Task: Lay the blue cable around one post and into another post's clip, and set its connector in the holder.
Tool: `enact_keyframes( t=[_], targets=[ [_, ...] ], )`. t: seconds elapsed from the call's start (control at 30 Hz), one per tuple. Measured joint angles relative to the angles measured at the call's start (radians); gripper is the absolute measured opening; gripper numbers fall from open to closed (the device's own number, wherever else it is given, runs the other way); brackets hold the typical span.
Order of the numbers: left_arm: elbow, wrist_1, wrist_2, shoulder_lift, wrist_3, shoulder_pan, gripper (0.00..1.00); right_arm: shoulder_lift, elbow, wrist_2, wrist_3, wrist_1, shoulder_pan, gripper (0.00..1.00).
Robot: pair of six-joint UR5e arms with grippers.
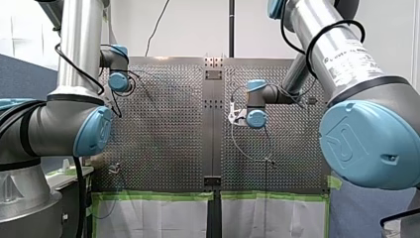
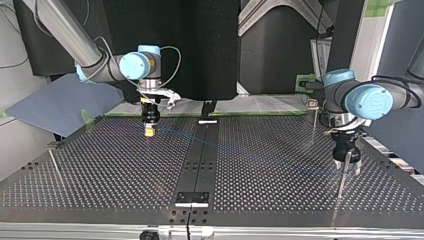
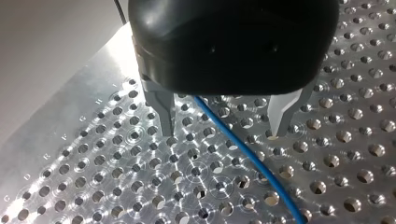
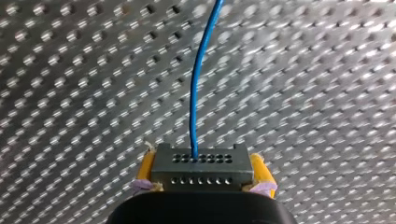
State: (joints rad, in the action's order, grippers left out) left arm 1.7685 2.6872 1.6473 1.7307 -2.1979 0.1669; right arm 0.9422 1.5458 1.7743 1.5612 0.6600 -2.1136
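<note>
My right gripper (image 4: pixel 203 171) is clenched on the connector (image 4: pixel 201 162), holding it from both sides; the cable (image 4: pixel 196 93) leaves it ahead, over the table (image 4: pixel 70 93). My left gripper (image 3: pixel 224 134) stands released, and the cable passes between its jaws, not gripped

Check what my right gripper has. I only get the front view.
Observer: Your right gripper is shut on the grey connector, with the blue cable leaving it ahead.
Operator: Left gripper on the cable?
Observer: No. The left gripper is open; the cable passes between its fingers untouched.
Operator: Routed round a post yet?
Observer: Can't tell. The top view shows it crossing the table between both grippers, with a post close by the left one.
</note>
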Motion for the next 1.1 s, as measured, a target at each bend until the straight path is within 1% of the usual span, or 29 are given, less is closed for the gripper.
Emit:
enact_keyframes(
  t=[0.23, 0.37, 0.47, 0.7, 0.87, 1.03, 1.1],
  targets=[
    [0.000, -0.001, 0.002, 0.000, 0.000, 0.000, 1.00, -0.053, 0.059, 0.022, 0.008, 0.059, 0.017, 0.00],
    [0.000, -0.001, 0.002, 0.000, 0.001, -0.001, 1.00, -0.089, 0.095, 0.035, 0.019, 0.095, 0.028, 0.00],
    [0.000, -0.001, 0.002, 0.000, 0.001, -0.001, 1.00, -0.113, 0.119, 0.044, 0.024, 0.119, 0.037, 0.00],
    [0.000, -0.001, 0.002, 0.000, 0.001, -0.002, 1.00, -0.170, 0.180, 0.074, 0.028, 0.180, 0.057, 0.00],
    [0.000, -0.001, 0.002, 0.000, 0.001, -0.002, 1.00, -0.183, 0.225, 0.099, 0.029, 0.225, 0.072, 0.00],
    [0.000, -0.001, 0.002, 0.000, 0.001, -0.002, 1.00, -0.185, 0.266, 0.106, 0.032, 0.266, 0.086, 0.00],
    [0.000, -0.001, 0.002, 0.000, 0.001, -0.002, 1.00, -0.185, 0.283, 0.109, 0.036, 0.283, 0.093, 0.00]
  ],
)
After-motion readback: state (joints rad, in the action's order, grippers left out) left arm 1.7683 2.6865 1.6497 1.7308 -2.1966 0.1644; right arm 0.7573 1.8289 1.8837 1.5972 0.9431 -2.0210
